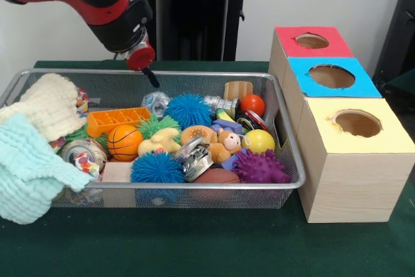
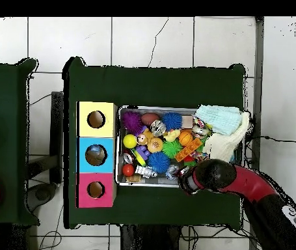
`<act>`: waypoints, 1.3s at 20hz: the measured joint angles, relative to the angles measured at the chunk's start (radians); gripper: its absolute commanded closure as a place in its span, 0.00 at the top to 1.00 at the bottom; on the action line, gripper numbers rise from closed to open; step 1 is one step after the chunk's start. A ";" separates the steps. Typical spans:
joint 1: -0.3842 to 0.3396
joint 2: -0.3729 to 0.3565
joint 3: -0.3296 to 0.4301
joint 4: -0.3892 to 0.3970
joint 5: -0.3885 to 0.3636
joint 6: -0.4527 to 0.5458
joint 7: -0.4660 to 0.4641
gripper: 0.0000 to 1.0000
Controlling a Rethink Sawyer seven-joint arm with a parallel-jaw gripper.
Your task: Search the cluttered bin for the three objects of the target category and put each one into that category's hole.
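The silver wire mesh bin [image 1: 194,72] sits on the green table, packed with toys. They include two blue spiky balls [image 1: 188,109], a toy basketball [image 1: 124,142], a yellow ball [image 1: 258,141], a red ball [image 1: 253,104], a purple spiky ball [image 1: 259,167] and an orange tray [image 1: 117,119]. My gripper [image 1: 150,77] hangs from the red arm just above the bin's far rim, left of centre, and holds nothing that I can see. In the overhead view the bin [image 2: 119,146] lies right of the boxes, with the gripper [image 2: 188,177] at its lower edge.
Three wooden boxes with round holes stand in a row beside the bin: red top [image 1: 285,43], blue top [image 1: 363,85], yellow top [image 1: 324,134]. A cream cloth [image 1: 45,105] and a mint cloth [image 1: 29,173] drape over the bin's left end.
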 measured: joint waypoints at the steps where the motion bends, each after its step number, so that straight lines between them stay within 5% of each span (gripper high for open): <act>1: 0.039 -0.012 -0.019 -0.006 -0.024 -0.001 0.000 1.00; 7: 0.241 -0.059 -0.096 -0.030 -0.166 -0.003 0.000 1.00; 11: 0.284 -0.076 -0.098 -0.030 -0.170 -0.004 0.000 1.00; 26: 0.197 -0.051 -0.098 -0.048 -0.134 -0.004 0.000 1.00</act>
